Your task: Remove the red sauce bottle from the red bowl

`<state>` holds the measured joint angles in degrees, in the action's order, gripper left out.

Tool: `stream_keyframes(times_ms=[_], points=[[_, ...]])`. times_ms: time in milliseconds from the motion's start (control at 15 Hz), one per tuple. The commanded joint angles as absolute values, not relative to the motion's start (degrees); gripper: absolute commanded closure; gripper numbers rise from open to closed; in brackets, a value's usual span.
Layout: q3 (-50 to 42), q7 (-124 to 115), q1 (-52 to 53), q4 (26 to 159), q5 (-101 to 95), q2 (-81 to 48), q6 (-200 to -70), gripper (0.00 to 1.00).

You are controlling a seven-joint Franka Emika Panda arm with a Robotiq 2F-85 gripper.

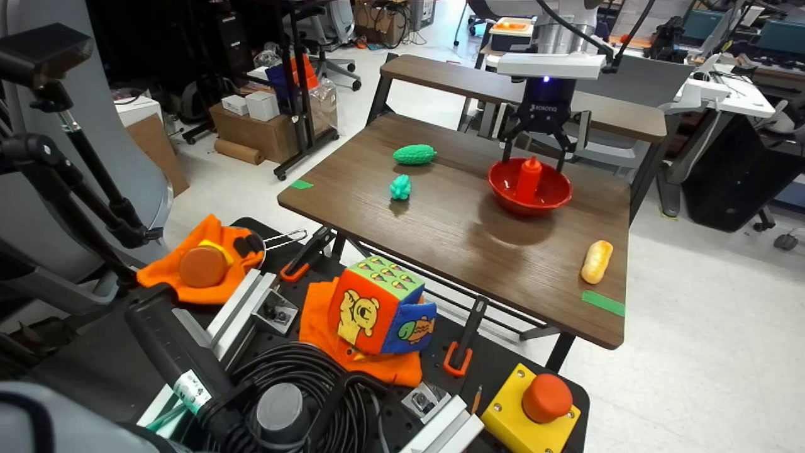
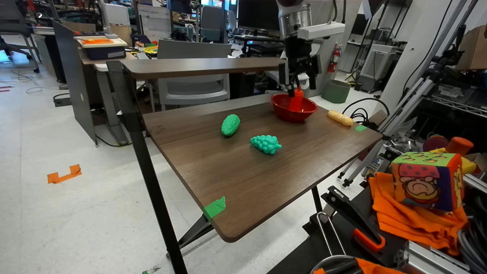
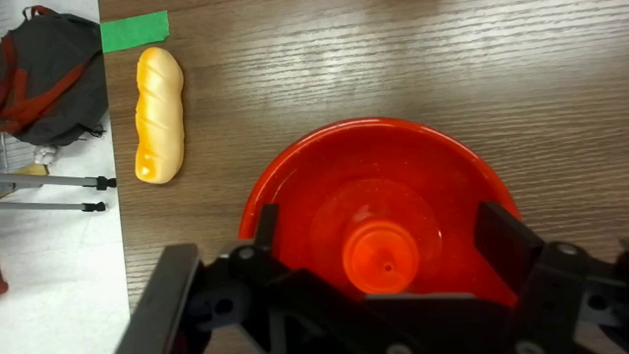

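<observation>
The red sauce bottle [image 1: 528,182] stands roughly upright inside the red bowl [image 1: 555,200] on the table. Both also show in an exterior view, the bottle [image 2: 296,101] rising above the rim of the bowl [image 2: 282,111]. My gripper [image 1: 533,160] points down over the bowl, its fingers wide apart. In the wrist view the bottle's round top with its nozzle hole [image 3: 381,256] lies between the open fingers [image 3: 377,216], with a gap on each side. The near part of the bowl [image 3: 373,127] is hidden by the gripper body.
A bread roll [image 1: 597,262] lies near the table's corner, beside green tape [image 1: 604,302]. A green bumpy oval toy [image 1: 414,155] and a teal grape-like toy [image 1: 400,187] lie on the table [image 1: 453,220]. A raised shelf [image 1: 453,78] runs along the table's back edge.
</observation>
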<state>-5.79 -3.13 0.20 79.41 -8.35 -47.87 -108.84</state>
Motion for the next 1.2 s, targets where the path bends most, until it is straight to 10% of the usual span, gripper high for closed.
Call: stream_keyframes(times_ms=[0,200,333,867,1133], points=[[-6.4,-5.3,1.1,73.5,-10.1,-51.9,-105.3,0.0],[-6.5,-6.3,1.3,70.3,-10.3,-54.1,-103.4,0.0],[-6.6,-6.8,1.4,68.3,-10.5,-55.5,-102.2,0.28],[-6.3,-6.2,1.4,62.8,-10.6,-58.0,-96.0,0.87],[-4.7,-1.9,1.0,68.6,-9.9,-49.6,-96.3,0.87]])
